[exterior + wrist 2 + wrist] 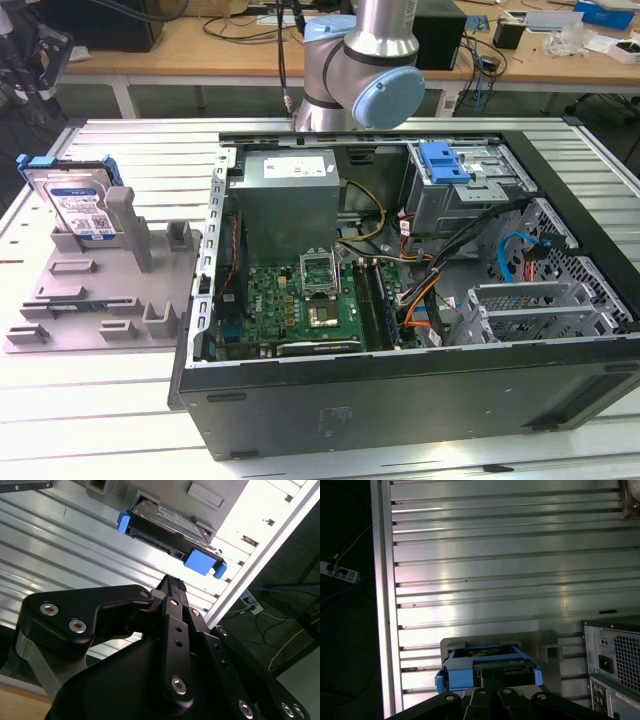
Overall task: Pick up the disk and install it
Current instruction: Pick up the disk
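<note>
The job has hardly begun: the flat silver metal disk with a white-and-blue sticker and a blue plastic frame (pixel 75 205) stands on its edge in a grey plastic stand (pixel 110 290), well apart from the big open black computer case (pixel 400 390), on the exterior view's left of it. So the disk is not picked up yet and not put in. The black metal tool (pixel 170 582) points at the disk and is still some way off from it. In the second wrist view a bright strip of worktop shows between the two, so I think they do not touch. I cannot tell if the tool is spread or pressed together, but it holds nothing. Inside the case, at its far corner, sits a shiny silver metal cage (pixel 480 195) with a small blue plastic piece (pixel 443 160) on top, and the empty slotted metal cage at the near right looks like the place a disk would go. A green board (pixel 300 300) lies flat on the floor of the case. The disk looks hard, smooth and thin, with straight sides, and its blue frame has small tabs at the corners. The silver worktop (pixel 100 420) under the case is made of long ribbed metal strips that shine in the light
</note>
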Action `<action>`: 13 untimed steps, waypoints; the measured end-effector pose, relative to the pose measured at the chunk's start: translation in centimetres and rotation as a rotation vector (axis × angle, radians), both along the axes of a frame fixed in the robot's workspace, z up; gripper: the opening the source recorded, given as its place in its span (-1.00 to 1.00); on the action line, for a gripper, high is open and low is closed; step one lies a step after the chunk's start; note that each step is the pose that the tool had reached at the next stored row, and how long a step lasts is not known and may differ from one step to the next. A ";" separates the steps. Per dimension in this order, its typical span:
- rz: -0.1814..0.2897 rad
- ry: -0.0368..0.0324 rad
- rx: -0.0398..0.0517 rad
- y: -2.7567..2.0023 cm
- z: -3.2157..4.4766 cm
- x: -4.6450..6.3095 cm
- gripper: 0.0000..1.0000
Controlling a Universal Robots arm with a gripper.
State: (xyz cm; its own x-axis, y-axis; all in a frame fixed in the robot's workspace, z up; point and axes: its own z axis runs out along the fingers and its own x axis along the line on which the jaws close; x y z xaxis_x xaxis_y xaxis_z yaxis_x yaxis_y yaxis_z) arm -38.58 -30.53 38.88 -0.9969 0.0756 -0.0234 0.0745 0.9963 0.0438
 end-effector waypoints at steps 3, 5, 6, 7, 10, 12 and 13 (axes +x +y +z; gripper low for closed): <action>0.000 0.0000 -0.0004 0.00 0.00 0.0 -0.79; 0.000 -0.0001 -0.0006 0.00 0.00 0.0 -0.79; 0.000 0.0000 -0.0006 0.00 0.00 0.0 -0.79; 0.000 0.0000 -0.0007 0.00 0.00 0.0 -0.79; 0.001 0.0003 -0.0007 -0.14 0.00 0.0 -0.79; 0.009 0.0005 -0.0007 -0.19 0.00 0.0 -0.79; 0.018 0.0008 -0.0008 -0.19 0.00 0.0 -0.79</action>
